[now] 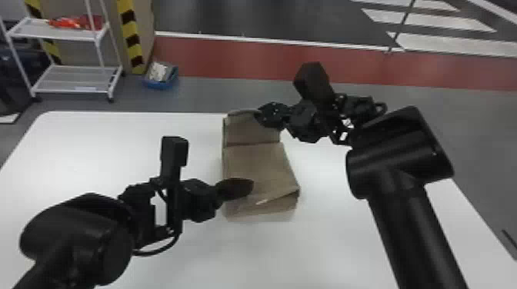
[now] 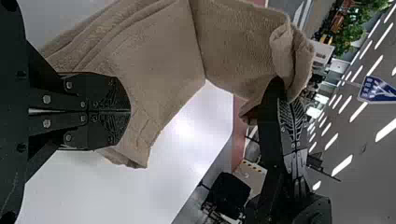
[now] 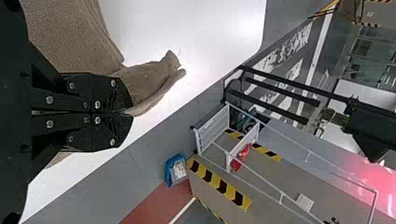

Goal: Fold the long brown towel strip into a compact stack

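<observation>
The table (image 1: 184, 253) spreads across the lower two-thirds of my head view, giving the towel a flat bed. My right arm (image 1: 407, 215) comes up the right side and my left arm (image 1: 69, 238) enters at lower left, an arrangement that, I reckon, lets me work both ends without crossing. A white rack (image 1: 77, 78) stands at upper left, out of the way.

The towel (image 1: 252, 161) lies down the middle of the frame, from the table's far edge towards me, creased across its upper part and layered at its near end. I judge it partly folded, with the far section next to come over. A blue tub (image 1: 171, 78) sits on the floor beside the rack.

My right pincer (image 1: 259, 115) is closed on the towel's far end, likely to carry that end inward (a loose pinch there could drag the stack askew). My left pincer (image 1: 248, 185) is clenched over the near end, probably to steady the layers; I can't tell whether cloth is caught in it.

Counted up: one table, two arms, one rack, one towel, one tub, two pincers.
</observation>
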Controlling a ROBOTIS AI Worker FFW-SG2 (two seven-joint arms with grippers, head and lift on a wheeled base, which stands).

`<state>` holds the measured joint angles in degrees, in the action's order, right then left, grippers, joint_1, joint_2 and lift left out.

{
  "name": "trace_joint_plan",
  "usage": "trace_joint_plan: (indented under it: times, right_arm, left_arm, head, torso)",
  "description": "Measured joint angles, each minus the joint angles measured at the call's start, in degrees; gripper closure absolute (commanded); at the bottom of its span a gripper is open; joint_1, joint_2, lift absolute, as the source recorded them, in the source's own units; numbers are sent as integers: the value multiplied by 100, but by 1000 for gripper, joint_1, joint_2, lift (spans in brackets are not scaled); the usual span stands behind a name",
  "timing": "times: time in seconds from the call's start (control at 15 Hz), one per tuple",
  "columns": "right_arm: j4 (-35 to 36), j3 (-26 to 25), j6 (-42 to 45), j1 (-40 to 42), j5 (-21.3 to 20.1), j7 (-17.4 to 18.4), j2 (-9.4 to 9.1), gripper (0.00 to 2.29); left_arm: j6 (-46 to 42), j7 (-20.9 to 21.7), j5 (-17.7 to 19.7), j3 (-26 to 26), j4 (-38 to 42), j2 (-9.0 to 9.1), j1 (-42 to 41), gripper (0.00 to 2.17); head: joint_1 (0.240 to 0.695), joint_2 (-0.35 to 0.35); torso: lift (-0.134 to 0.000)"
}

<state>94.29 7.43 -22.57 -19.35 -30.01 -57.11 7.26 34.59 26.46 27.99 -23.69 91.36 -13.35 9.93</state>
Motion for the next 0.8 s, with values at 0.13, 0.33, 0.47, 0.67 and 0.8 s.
trace_joint_plan:
  times: [0.13, 0.33, 0.47, 0.67, 0.8]
  right_arm:
    - [-6, 118, 23, -17, -40, -19, -66, 1450]
    - [-5, 203, -38, 20, -116, -35, -55, 1450]
    - [20, 206, -67, 85, -142, -68, 1, 1450]
    - [145, 181, -58, 192, -160, -208, 111, 1436]
    - [227, 142, -44, 246, -149, -262, 204, 1436]
  left_arm:
    - [0, -2, -25, -10, -37, 7, 9, 1517]
    - [-3, -1, -95, -3, -149, -7, 8, 1517]
    - [-4, -20, -234, -12, -191, -13, -2, 1517]
    - [-17, -100, -498, -112, -272, 21, 13, 1517]
    - [-19, -116, -612, -154, -368, 68, 58, 1517]
  head:
    - [695, -119]
    - [695, -105]
    - [695, -105]
    - [695, -113]
    - [695, -122]
  torso:
    - [-125]
    - [-125]
    - [-125]
    - [-125]
    - [-125]
